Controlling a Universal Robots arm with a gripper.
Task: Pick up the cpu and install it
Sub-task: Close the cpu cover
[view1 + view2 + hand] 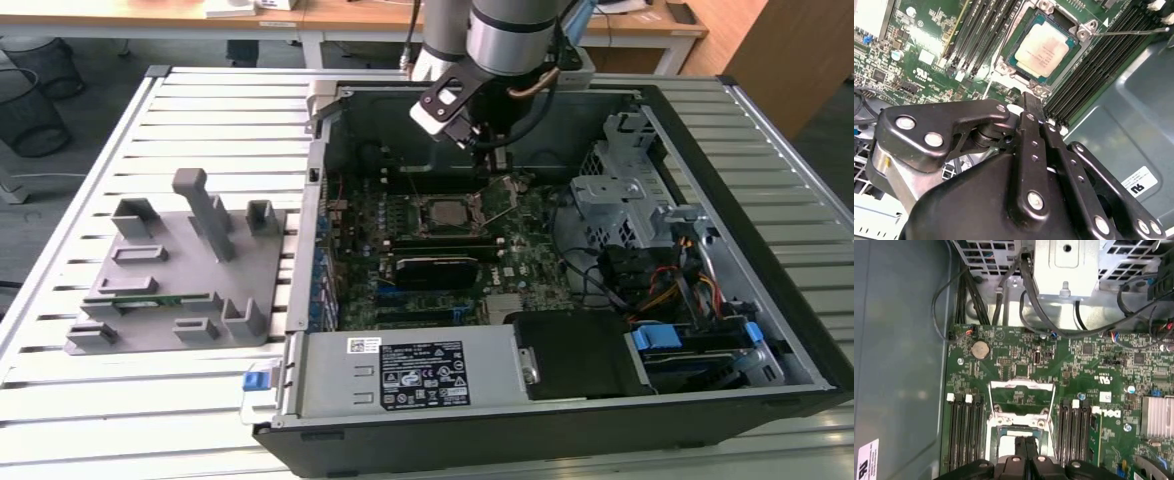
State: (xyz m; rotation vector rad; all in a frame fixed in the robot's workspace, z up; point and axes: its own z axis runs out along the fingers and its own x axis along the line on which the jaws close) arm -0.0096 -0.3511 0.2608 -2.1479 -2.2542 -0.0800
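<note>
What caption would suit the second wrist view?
Black gripper near the silver-topped square cpu lying in its motherboard socket.

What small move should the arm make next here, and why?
Probably a short straight lift away from the motherboard. The cpu already lies flat in its socket, the gripper is shut on nothing close beside it, and the socket's load plate stands open, so backing off clears room without nudging the chip.

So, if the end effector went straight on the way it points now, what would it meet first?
Probably the socket's open load plate, beside the cpu; the end effector hangs above it, depth unclear.
</note>
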